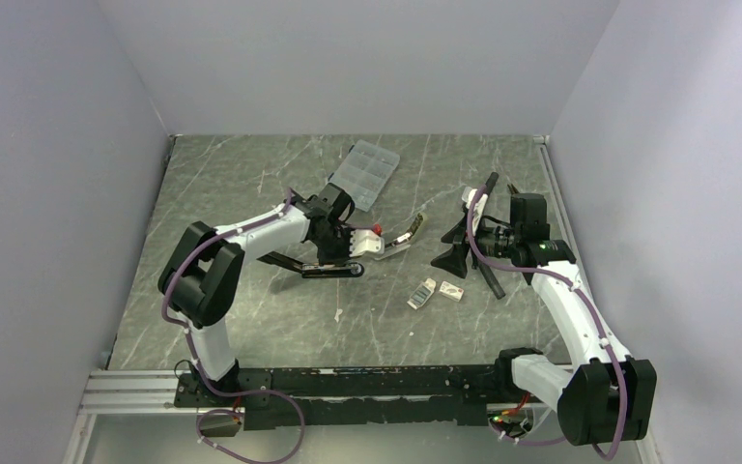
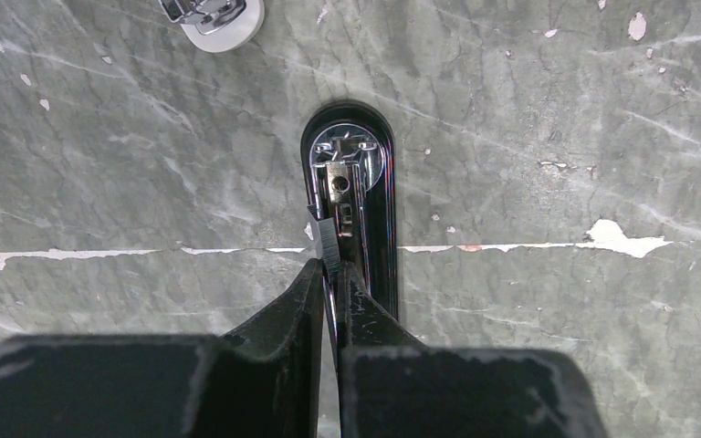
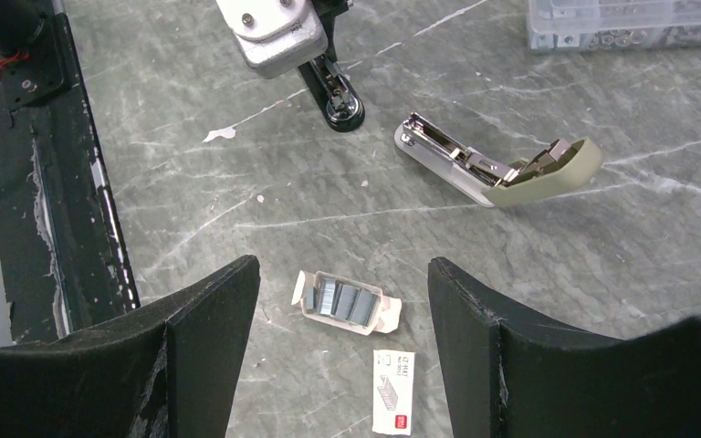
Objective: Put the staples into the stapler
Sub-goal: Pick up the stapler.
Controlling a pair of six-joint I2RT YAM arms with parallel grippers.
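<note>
- The staple strip (image 2: 327, 239) is pinched between the nearly closed jaws of the left gripper (image 2: 329, 272), above the chromed end of the black stapler (image 2: 387, 228); contact cannot be told.
- Further staples lie in the open tray (image 3: 342, 301), with the sleeve (image 3: 392, 392) just beside it.
- The right gripper (image 3: 342, 265) hangs above the tray, jaws wide and empty.
- A beige stapler part (image 3: 497, 169) lies near the black stapler.

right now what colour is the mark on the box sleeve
Red, on the sleeve; right wrist view.
</note>
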